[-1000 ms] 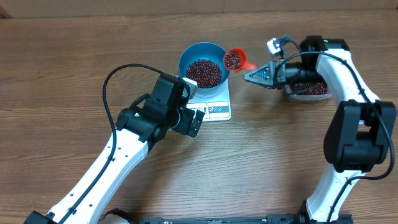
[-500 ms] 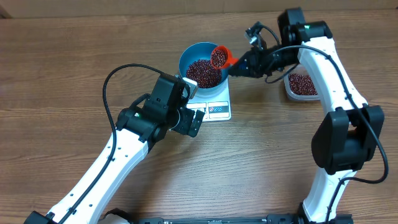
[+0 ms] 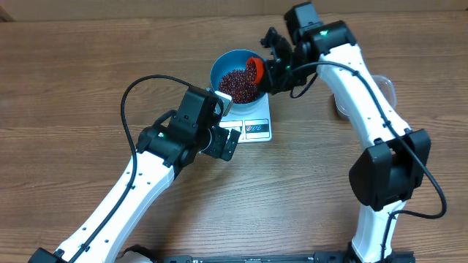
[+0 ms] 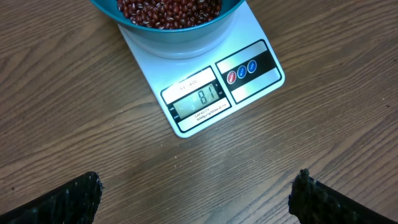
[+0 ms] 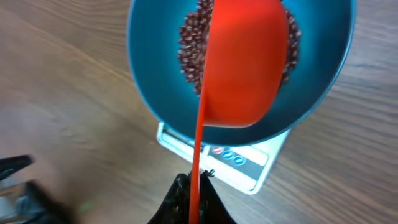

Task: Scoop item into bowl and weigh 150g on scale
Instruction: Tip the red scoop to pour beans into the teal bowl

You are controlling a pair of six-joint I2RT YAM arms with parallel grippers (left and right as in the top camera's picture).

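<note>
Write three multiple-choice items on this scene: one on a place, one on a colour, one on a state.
1. Where does the bowl stand?
A) on the scale
B) on bare table
C) in a clear tub

2. What colour is the scoop?
A) green
B) red-orange
C) white

3. How is the left gripper?
A) shut on the scoop
B) open, empty
C) shut on the bowl's rim

Answers: 1 A, the scale juts out beneath the bowl. 2 B, it tips bright red-orange over the bowl. 3 B, its fingers stand wide apart with nothing between them.
</note>
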